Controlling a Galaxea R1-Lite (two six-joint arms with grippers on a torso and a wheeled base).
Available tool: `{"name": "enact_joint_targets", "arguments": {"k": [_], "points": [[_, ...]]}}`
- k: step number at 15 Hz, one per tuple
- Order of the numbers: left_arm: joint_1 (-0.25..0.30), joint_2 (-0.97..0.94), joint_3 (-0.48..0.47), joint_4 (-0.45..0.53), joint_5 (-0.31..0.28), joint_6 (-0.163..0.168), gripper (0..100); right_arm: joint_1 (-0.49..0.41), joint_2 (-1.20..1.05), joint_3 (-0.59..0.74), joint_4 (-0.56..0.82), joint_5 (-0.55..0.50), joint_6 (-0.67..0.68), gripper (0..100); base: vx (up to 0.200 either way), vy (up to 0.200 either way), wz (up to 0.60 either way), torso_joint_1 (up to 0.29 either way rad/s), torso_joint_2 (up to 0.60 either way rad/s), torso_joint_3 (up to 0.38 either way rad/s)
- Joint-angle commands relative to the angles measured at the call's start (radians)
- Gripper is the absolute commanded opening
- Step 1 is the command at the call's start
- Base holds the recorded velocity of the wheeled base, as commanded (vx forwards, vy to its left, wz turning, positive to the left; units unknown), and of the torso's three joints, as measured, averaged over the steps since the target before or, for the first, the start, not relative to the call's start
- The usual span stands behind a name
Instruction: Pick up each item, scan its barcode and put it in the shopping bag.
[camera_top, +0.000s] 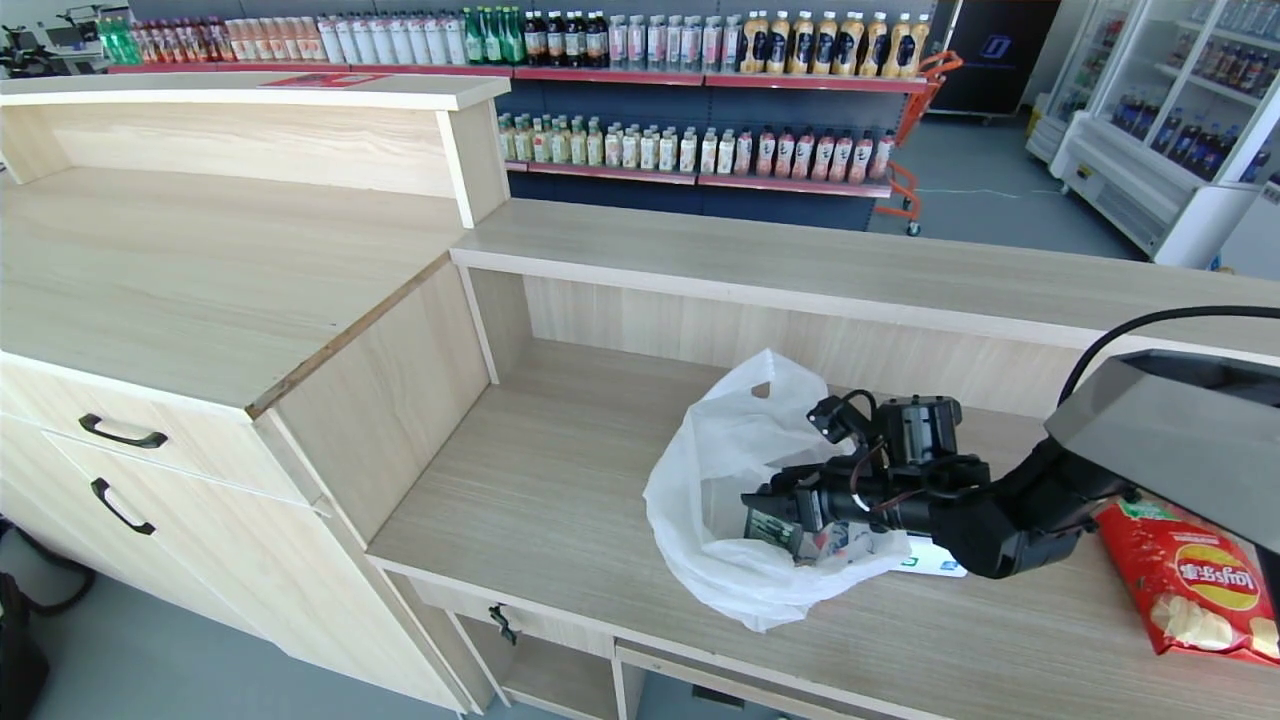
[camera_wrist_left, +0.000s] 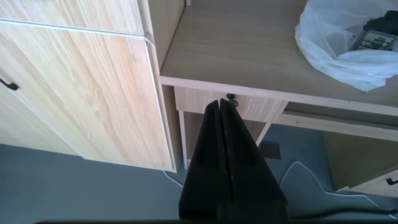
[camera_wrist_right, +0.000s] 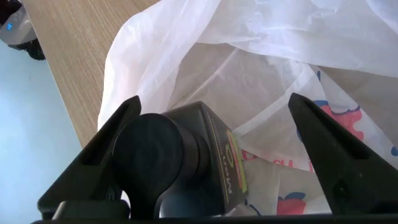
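The white plastic shopping bag (camera_top: 725, 450) lies open on the lower counter, also seen at the edge of the left wrist view as the bag (camera_wrist_left: 336, 46). My right gripper (camera_top: 775, 510) reaches into its mouth. In the right wrist view this gripper (camera_wrist_right: 214, 106) is open, its fingers spread wide. A dark container with a black round cap (camera_wrist_right: 186, 162) lies between them, close to one finger, over the bag's lining (camera_wrist_right: 273, 37). A red bag of chips (camera_top: 1195, 580) lies on the counter at the far right. My left gripper (camera_wrist_left: 221, 109) is shut and empty, held high above the counter's level.
A white box lies under the right arm beside the bag. A raised wooden counter (camera_top: 200, 270) with drawers stands to the left, and a ledge (camera_top: 800, 260) runs behind the bag. Bare counter (camera_top: 540, 480) lies left of the bag.
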Motion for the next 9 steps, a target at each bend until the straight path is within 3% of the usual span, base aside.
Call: {"name": "enact_joint_targets", "arguments": {"k": [1, 5, 9], "points": [[0.000, 0.000, 0.000, 0.000, 0.000, 0.000, 0, 0.001, -0.013, -0.002, 0.000, 0.000, 0.000, 100, 0.000, 0.000, 0.00, 0.000, 0.00, 0.000], [0.000, 0.000, 0.000, 0.000, 0.000, 0.000, 0, -0.019, -0.070, -0.054, -0.017, -0.001, -0.091, 100, 0.000, 0.000, 0.00, 0.000, 0.00, 0.000], [0.000, 0.000, 0.000, 0.000, 0.000, 0.000, 0, -0.018, -0.229, -0.080, -0.141, 0.000, -0.129, 100, 0.000, 0.000, 0.00, 0.000, 0.00, 0.000]]}}
